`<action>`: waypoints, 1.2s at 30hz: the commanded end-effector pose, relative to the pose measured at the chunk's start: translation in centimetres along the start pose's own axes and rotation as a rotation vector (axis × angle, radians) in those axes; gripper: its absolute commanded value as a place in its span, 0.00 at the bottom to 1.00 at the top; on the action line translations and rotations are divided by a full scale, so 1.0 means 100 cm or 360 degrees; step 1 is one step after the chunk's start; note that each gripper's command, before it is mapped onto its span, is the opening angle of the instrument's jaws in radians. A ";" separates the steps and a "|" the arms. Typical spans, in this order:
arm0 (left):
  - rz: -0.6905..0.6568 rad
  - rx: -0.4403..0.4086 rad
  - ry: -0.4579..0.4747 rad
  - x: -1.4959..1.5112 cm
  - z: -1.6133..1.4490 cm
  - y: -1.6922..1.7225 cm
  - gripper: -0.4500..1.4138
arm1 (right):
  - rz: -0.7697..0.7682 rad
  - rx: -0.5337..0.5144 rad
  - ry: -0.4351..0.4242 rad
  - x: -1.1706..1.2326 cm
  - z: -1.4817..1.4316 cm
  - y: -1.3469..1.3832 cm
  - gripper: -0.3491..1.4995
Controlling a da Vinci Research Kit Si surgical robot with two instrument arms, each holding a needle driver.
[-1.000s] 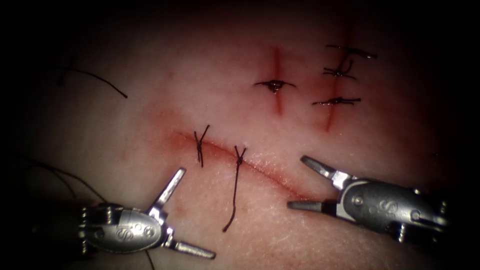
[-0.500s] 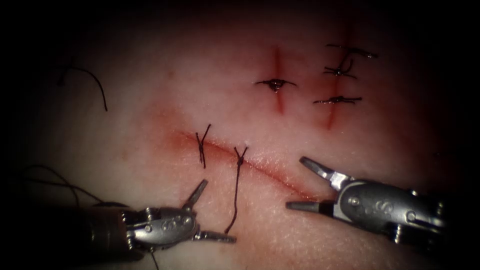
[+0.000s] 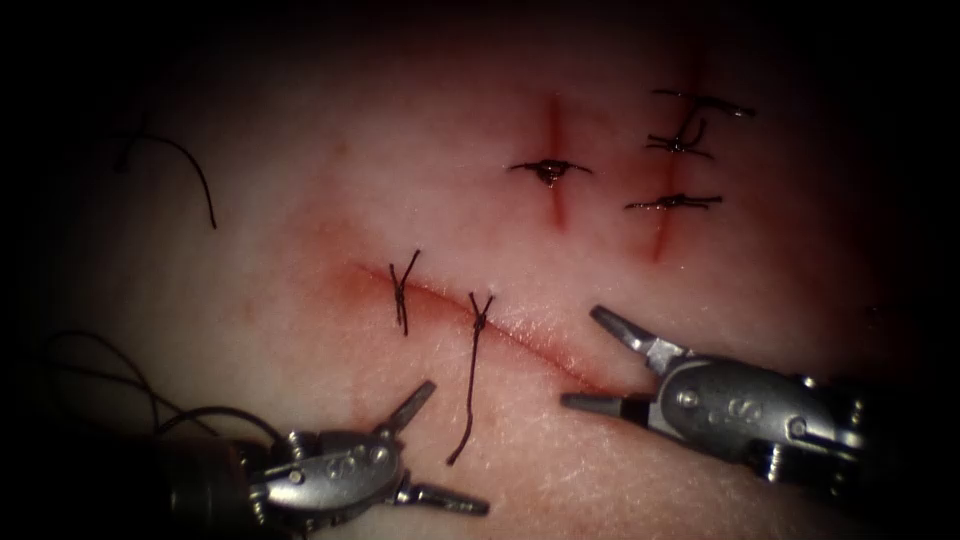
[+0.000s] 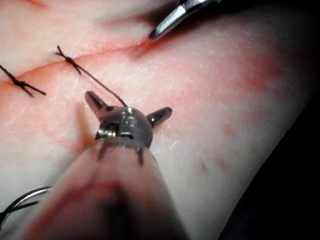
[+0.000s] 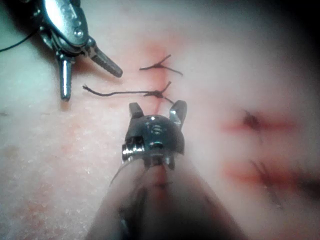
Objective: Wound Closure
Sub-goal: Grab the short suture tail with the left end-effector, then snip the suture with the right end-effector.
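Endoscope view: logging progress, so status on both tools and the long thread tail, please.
Left tool open, holding nothing. Right tool open, holding nothing, astride the cut. Long thread tail lies loose on the tissue from the second knot.

Pale pink tissue bears a red cut, dark thread and silver-grey grippers.

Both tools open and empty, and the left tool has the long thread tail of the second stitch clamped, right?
Not clamped. The left tool has its jaws open with the long thread tail lying loose on the tissue between them, as the endoscope view shows. The right tool is open and empty too, at the unstitched part of the cut.
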 end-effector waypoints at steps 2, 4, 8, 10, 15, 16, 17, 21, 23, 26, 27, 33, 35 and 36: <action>0.0006 0.0031 -0.0054 -0.0010 0.0013 0.0001 0.68 | -0.0010 0.0009 -0.0014 0.0001 0.0012 -0.0009 0.79; 0.0015 0.0055 -0.0109 -0.0015 0.0016 -0.0001 0.68 | -0.0014 0.0011 -0.0021 -0.0001 0.0012 -0.0011 0.79; 0.0033 0.0119 -0.0269 -0.0027 0.0022 -0.0006 0.68 | -0.0011 -0.0005 -0.0030 -0.0001 0.0013 -0.0013 0.77; 0.0034 0.0126 -0.0299 -0.0026 0.0022 -0.0004 0.60 | -0.0009 -0.0009 -0.0033 0.0001 0.0013 -0.0014 0.77; 0.0020 0.0089 -0.0310 -0.0018 0.0019 -0.0002 0.00 | -0.0009 -0.0013 -0.0033 0.0002 0.0014 -0.0017 0.75; 0.0014 0.0067 -0.0313 -0.0016 0.0017 -0.0001 0.00 | -0.0009 -0.0014 -0.0033 0.0002 0.0015 -0.0017 0.75; 0.0010 0.0054 -0.0297 -0.0014 0.0015 -0.0002 0.00 | -0.0010 -0.0014 -0.0033 0.0002 0.0015 -0.0018 0.75; -0.0006 -0.0001 -0.0272 -0.0004 0.0006 -0.0004 0.00 | -0.0012 -0.0017 -0.0033 0.0002 0.0015 -0.0020 0.75; -0.0004 0.0018 -0.0281 -0.0003 0.0002 -0.0007 0.00 | -0.0015 -0.0015 -0.0044 0.0003 0.0016 -0.0026 0.74; -0.0006 0.0034 -0.0277 -0.0001 -0.0002 -0.0014 0.00 | -0.0057 0.0041 -0.0022 0.0006 0.0021 -0.0034 0.74; -0.0006 0.0045 -0.0281 0.0000 -0.0004 -0.0016 0.00 | -0.0105 0.0054 -0.0014 0.0006 0.0024 -0.0036 0.75; 0.0003 0.0066 -0.0246 0.0018 -0.0014 -0.0030 0.00 | -0.0483 0.0137 0.0182 0.0012 0.0053 -0.0037 0.94; 0.0021 0.0070 -0.0234 0.0024 -0.0017 -0.0033 0.00 | -0.0508 0.0151 0.0210 0.0013 0.0063 -0.0039 0.94; 0.0025 0.0072 -0.0230 0.0028 -0.0020 -0.0033 0.00 | -0.0544 0.0149 0.0239 0.0014 0.0072 -0.0041 0.94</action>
